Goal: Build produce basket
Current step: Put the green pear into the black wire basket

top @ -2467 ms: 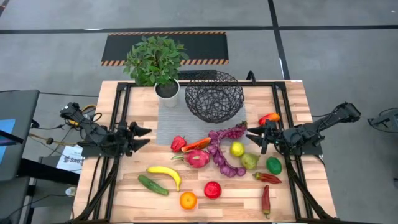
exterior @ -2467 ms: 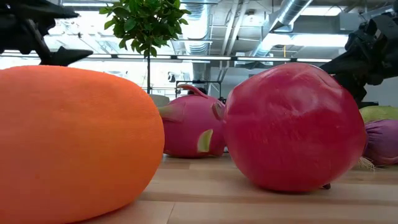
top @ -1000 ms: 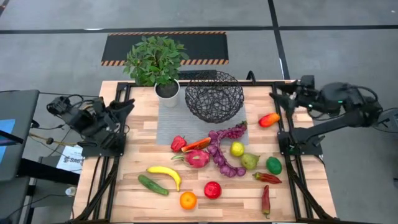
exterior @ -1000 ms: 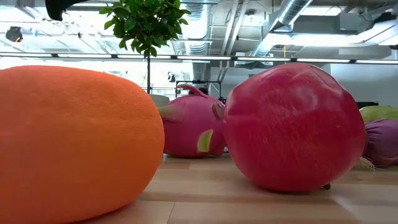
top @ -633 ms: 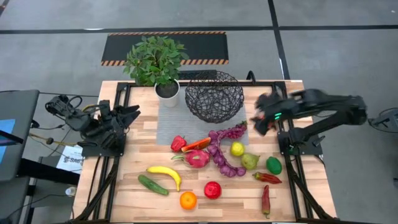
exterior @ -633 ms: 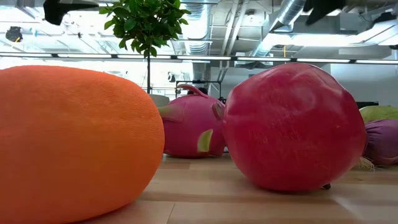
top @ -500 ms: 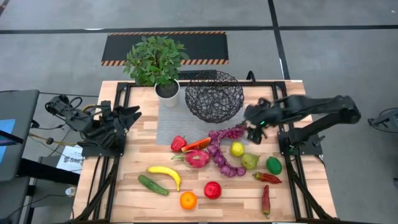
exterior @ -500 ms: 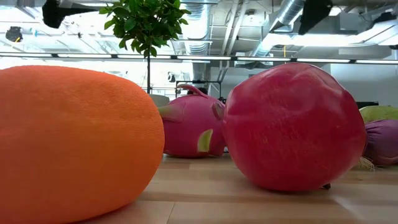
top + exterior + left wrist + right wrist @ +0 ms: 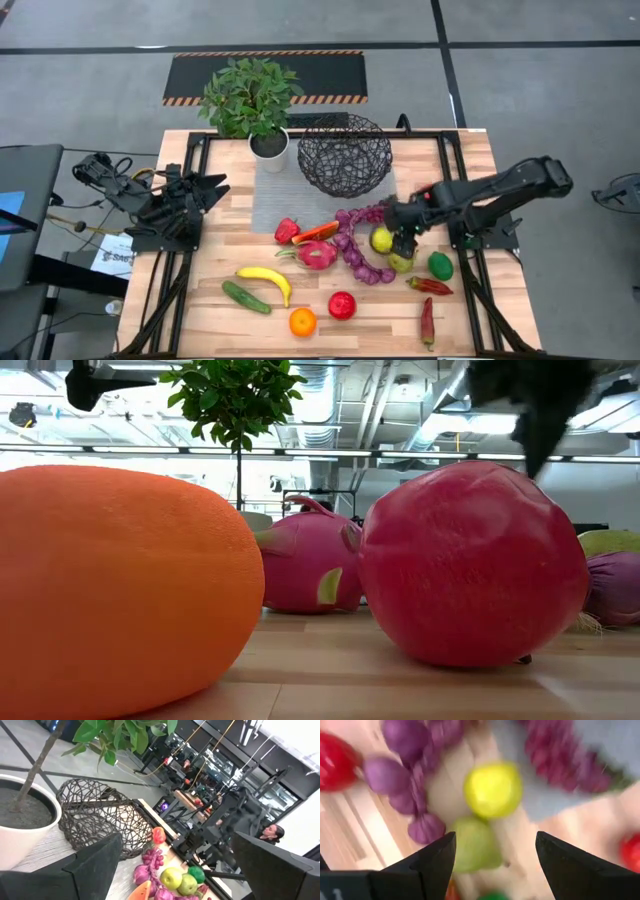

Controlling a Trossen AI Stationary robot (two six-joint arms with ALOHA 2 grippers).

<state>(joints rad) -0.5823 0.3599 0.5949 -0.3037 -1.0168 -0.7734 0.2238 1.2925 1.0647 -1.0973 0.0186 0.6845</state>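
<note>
The black wire basket (image 9: 345,155) stands empty at the table's far middle, next to a potted plant (image 9: 250,100). Produce lies spread on the table: a yellow-green round fruit (image 9: 381,240), a green pear (image 9: 401,262), a purple grape string (image 9: 355,245), a pink dragonfruit (image 9: 316,255), a banana (image 9: 265,282), a cucumber (image 9: 246,297), an orange (image 9: 302,321) and a red apple (image 9: 342,305). My right gripper (image 9: 400,238) is open and empty above the round fruit (image 9: 493,790) and pear (image 9: 475,845). My left gripper (image 9: 215,185) is open and empty at the table's left side.
A green lime (image 9: 441,265) and red peppers (image 9: 430,286) lie right of the pear. A red pepper (image 9: 287,230) and an orange-red one (image 9: 318,232) lie left of the grapes. A grey mat (image 9: 275,190) lies under the basket. Bare wood shows along the near left.
My right gripper has swung from above the table's far right corner toward the table's middle and come down over the round fruit and the pear, its fingers now pointing down. The produce has stayed where it was.
</note>
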